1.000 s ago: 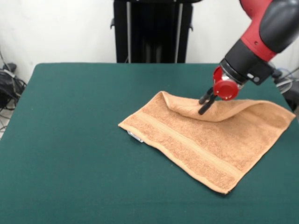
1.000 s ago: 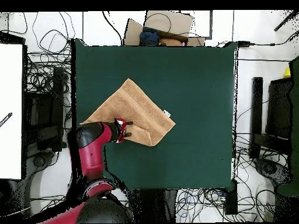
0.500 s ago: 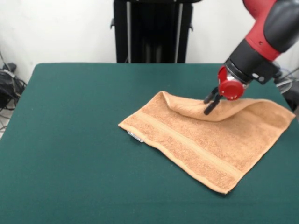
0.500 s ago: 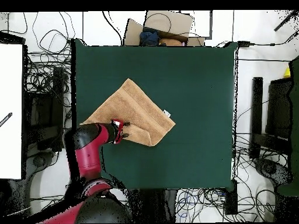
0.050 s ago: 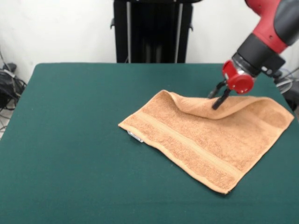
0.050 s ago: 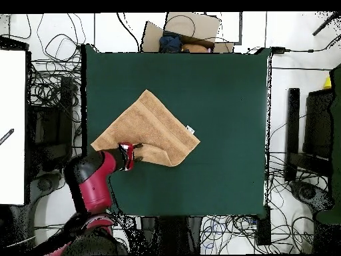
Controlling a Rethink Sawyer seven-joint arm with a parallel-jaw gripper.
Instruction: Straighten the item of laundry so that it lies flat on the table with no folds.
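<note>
The gripper (image 5: 219,99) is open at the folded far edge of the towel (image 5: 205,137) on the table (image 5: 70,140).

Towel (image 5: 205,135) on table (image 5: 70,140), right of centre; pincer (image 5: 218,97) at folded far edge, apparently touching.

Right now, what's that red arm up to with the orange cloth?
The red robot arm is working on a small orange towel lying on a green table. Its gripper sits at the towel's far edge, where a flap is folded over onto the rest. The fingers are open at that flap, not pinching it. So the towel is not yet flat: one fold remains.
</note>
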